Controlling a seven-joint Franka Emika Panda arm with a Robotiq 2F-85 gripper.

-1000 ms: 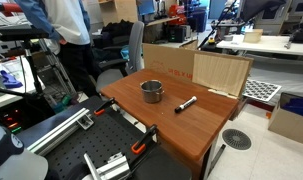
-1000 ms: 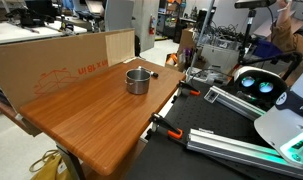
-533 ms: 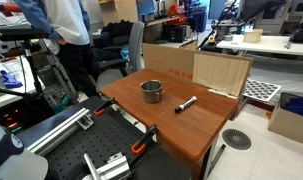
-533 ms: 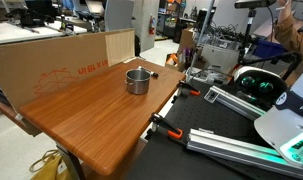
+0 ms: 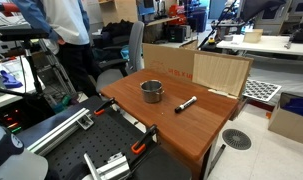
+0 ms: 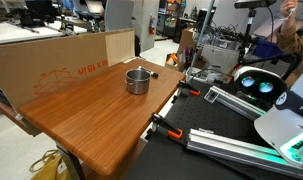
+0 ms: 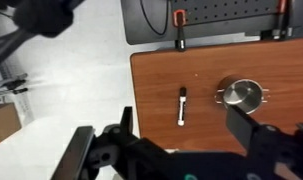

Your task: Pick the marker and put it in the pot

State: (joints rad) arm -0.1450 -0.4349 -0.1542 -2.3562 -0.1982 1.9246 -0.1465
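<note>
The black marker (image 5: 186, 103) lies flat on the wooden table (image 5: 206, 135), to the right of the silvery pot (image 5: 152, 91) and apart from it. In the wrist view the marker (image 7: 181, 105) lies lengthwise with its lighter end toward me, and the pot (image 7: 243, 95) stands to its right. My gripper (image 7: 179, 127) is open and empty, high above the table, with its dark fingers framing the marker. The pot also shows in an exterior view (image 6: 138, 80), where I cannot make out the marker. The gripper is out of both exterior views.
A cardboard box (image 5: 166, 60) and a wooden panel (image 5: 221, 72) stand along the table's far edge. Orange-handled clamps (image 6: 169, 130) sit beside the near edge. A person (image 5: 66, 30) stands beside the table. A black pegboard (image 7: 221, 20) adjoins the table.
</note>
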